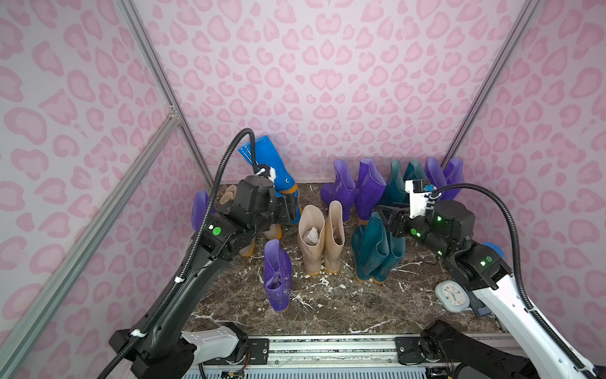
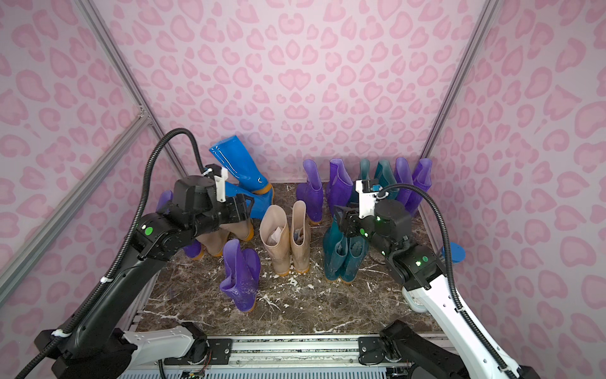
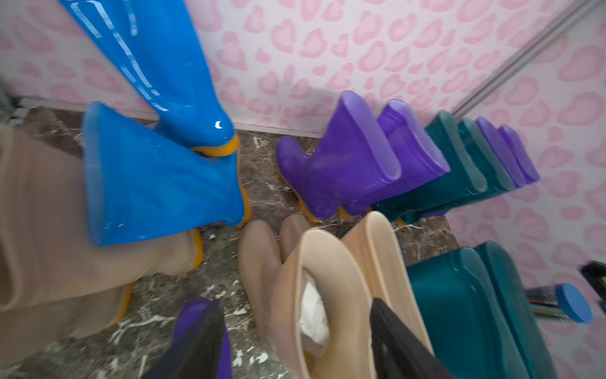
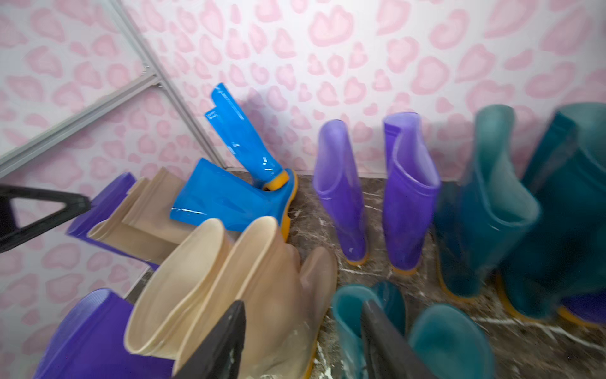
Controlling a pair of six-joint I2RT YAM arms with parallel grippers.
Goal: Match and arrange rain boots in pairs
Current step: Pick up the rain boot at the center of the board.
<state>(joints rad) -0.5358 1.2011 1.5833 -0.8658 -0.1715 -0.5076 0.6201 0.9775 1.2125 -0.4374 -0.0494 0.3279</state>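
Pink heart-spotted walls [image 1: 328, 82] enclosed a dark marble floor [image 1: 328, 305] where the rain boots [image 2: 285, 239] were set out. At centre frame in both top views, a beige pair [image 1: 319, 236] stood upright, shafts vertical, toes toward the back wall. Just right of it a front teal pair [image 1: 377, 252] stood upright too. Lower left of centre, a lone purple boot [image 1: 277, 275] stood with its toe toward the back wall. Along the back wall ran a purple pair [image 1: 354, 187], a back teal pair [image 1: 401, 178] and a second purple pair [image 1: 446, 175], all upright. Upper left of centre, one blue boot [image 1: 259, 157] leaned on the wall, shaft slanting up-left. Its sole rested on the second blue boot [image 2: 262, 198], which lay on its side with the shaft pointing left. More beige boots [image 2: 216, 239] and a purple boot [image 1: 200, 206] tilted toward the left wall behind the left arm [image 1: 183, 272].

The left gripper [image 3: 296, 308] hung between the second blue boot and the beige pair, fingers [image 3: 203, 341] wide apart, holding nothing. The right gripper [image 4: 305, 308] hung over the front teal pair, partly spread, clamping nothing; one finger [image 4: 383, 341] crossed a teal mouth, contact unclear. A white clock [image 1: 452, 295] lay at lower right, a blue-capped cylinder [image 1: 493, 251] beside the right arm [image 1: 482, 262].
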